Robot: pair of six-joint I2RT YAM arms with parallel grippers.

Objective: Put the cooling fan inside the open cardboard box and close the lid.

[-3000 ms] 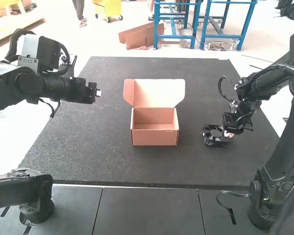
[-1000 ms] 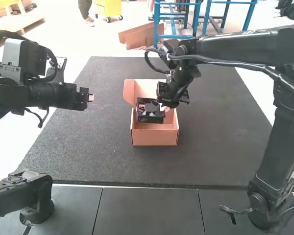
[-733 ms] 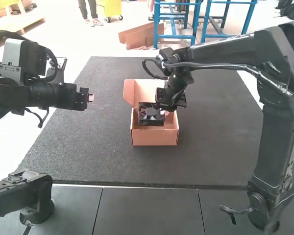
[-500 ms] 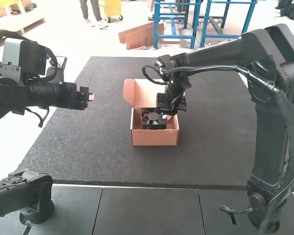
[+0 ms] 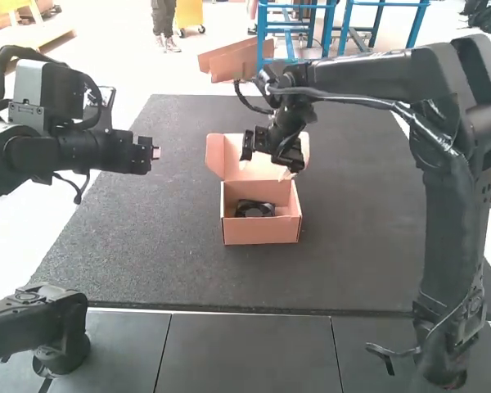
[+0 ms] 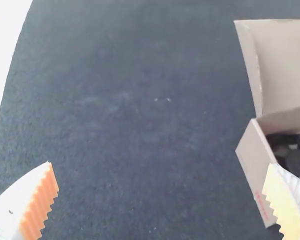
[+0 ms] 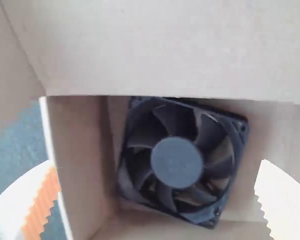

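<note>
R gripper (image 5: 272, 159) hangs over the cardboard box (image 5: 260, 228), just in front of the raised lid (image 5: 226, 155). Its jaws are spread wide w/ nothing between them. In the R wrist view the white ribbed fingers (image 7: 32, 200), one w/ an orange pad showing, sit either side of the box opening and clear of the contents.

Cooling fan (image 5: 253, 210) lies on the box floor, black, hub and blades facing up. Seen from the R wrist, the fan (image 7: 177, 160) sits inside the cardboard walls (image 7: 82, 160), not touched by either finger.

Lid is not closed: it stands up from the box's rear edge, w/ a side flap at its left in the high view. Box stands approx mid-mat (image 5: 147, 237).

L gripper (image 5: 151, 153) is held above the mat, left of the box and well apart from it, pointing toward it. Jaws are wide apart and empty. The L wrist view shows the box's side wall (image 6: 254, 160), the lid (image 6: 285, 65) and a bit of the fan (image 6: 292, 156) inside.
</note>
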